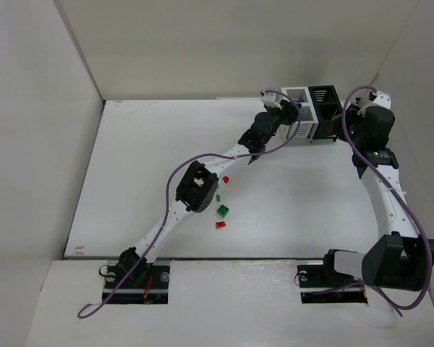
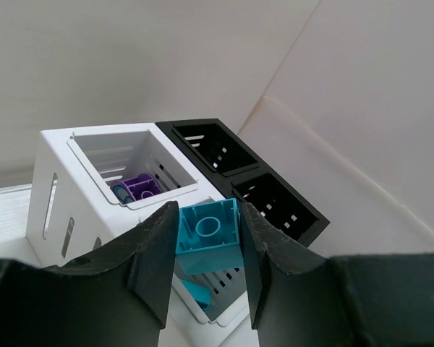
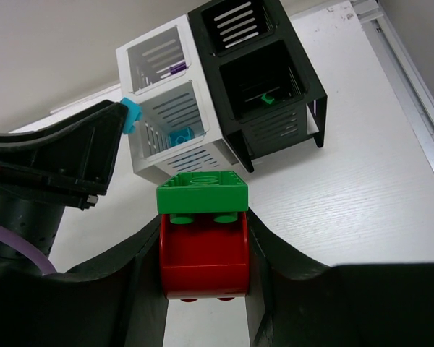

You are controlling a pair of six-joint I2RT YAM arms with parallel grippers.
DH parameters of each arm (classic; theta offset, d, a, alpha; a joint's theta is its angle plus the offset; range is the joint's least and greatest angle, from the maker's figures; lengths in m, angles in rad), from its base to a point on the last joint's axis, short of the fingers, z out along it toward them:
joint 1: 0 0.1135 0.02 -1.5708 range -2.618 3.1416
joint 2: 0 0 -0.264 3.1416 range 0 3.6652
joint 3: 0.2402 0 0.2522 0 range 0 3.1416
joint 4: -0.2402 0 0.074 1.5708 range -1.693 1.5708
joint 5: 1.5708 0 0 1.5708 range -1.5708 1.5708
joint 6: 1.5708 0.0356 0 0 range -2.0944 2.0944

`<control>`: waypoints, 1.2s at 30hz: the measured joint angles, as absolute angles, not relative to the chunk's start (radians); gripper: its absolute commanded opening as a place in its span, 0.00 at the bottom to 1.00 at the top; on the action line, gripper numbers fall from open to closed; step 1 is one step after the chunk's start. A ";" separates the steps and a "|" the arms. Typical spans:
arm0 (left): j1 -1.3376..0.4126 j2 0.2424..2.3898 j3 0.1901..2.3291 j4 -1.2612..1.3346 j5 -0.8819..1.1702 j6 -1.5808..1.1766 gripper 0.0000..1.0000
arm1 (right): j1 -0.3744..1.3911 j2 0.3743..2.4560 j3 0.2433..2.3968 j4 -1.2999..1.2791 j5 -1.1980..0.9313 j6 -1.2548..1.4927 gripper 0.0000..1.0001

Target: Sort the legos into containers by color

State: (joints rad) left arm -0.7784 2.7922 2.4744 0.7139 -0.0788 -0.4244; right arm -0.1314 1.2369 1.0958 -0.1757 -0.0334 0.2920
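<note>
From above, the white slatted plastic bin (image 1: pixel 296 97) and the black slatted plastic bin (image 1: pixel 324 97) stand joined. The left gripper (image 1: pixel 284 110) hangs at the white bin, and the right gripper (image 1: pixel 349 121) is just beside the black one. Loose red and green plastic bricks (image 1: pixel 222 211) lie well apart from both bins.

In the left wrist view, the left gripper (image 2: pixel 206 253) is letting go of a teal plastic brick (image 2: pixel 206 231) over the white bin (image 2: pixel 58 202), which holds a purple brick (image 2: pixel 141 186).

In the right wrist view, the right gripper (image 3: pixel 202 267) pinches a red plastic brick (image 3: pixel 202 260) with a green plastic brick (image 3: pixel 201 191) stacked on it, near the black bin (image 3: pixel 315 87).

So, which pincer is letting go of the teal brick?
The left pincer is letting go of the teal brick; the right pincer grips a red brick with a green brick stuck on it.
</note>
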 measured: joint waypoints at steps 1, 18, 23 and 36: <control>-0.779 2.793 2.476 0.714 -0.079 -0.425 0.39 | -0.131 1.237 1.095 -0.176 -0.034 0.292 0.00; -0.778 2.699 2.314 0.696 -0.030 -0.386 0.67 | -0.131 1.237 1.065 -0.183 -0.093 0.250 0.00; -0.756 2.361 1.929 0.622 0.040 -0.324 0.72 | -0.131 1.251 1.072 -0.177 -0.218 0.159 0.00; -0.469 1.552 1.501 0.369 0.560 -0.197 0.87 | -0.066 1.462 1.151 -0.114 -0.995 -0.052 0.00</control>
State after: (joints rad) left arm -0.4694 1.5517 1.5009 0.3695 0.5602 -0.1970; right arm -0.0662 1.4620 1.1511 -0.1143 -0.9955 -0.0525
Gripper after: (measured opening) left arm 0.844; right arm 0.430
